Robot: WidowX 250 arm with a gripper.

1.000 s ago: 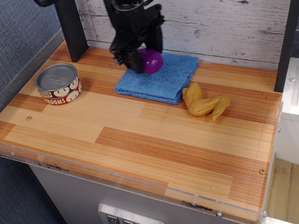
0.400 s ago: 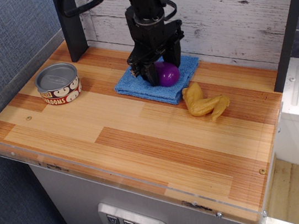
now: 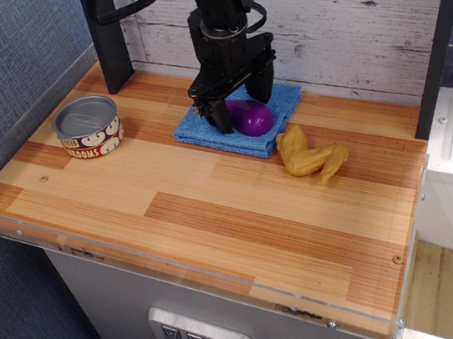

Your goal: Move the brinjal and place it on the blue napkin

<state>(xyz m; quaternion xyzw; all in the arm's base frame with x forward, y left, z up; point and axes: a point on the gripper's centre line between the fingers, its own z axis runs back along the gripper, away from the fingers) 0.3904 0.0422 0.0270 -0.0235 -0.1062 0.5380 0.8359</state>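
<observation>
On a wooden table [image 3: 216, 213], the brinjal [image 3: 250, 117] is seen laid on the blue napkin [image 3: 273, 112], straddled by the released end effector [image 3: 239, 109]; only withdrawal appears left.

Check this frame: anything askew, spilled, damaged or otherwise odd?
Nothing stands out. The brinjal lies on the blue napkin under the open gripper; the can stands upright and the toy chicken wing lies beside the napkin.

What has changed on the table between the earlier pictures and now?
The black gripper carried the glossy purple toy brinjal rightward over the folded blue napkin, lowered it, and opened; the brinjal now lies there. The tin can and yellow toy chicken wing stayed put.
</observation>
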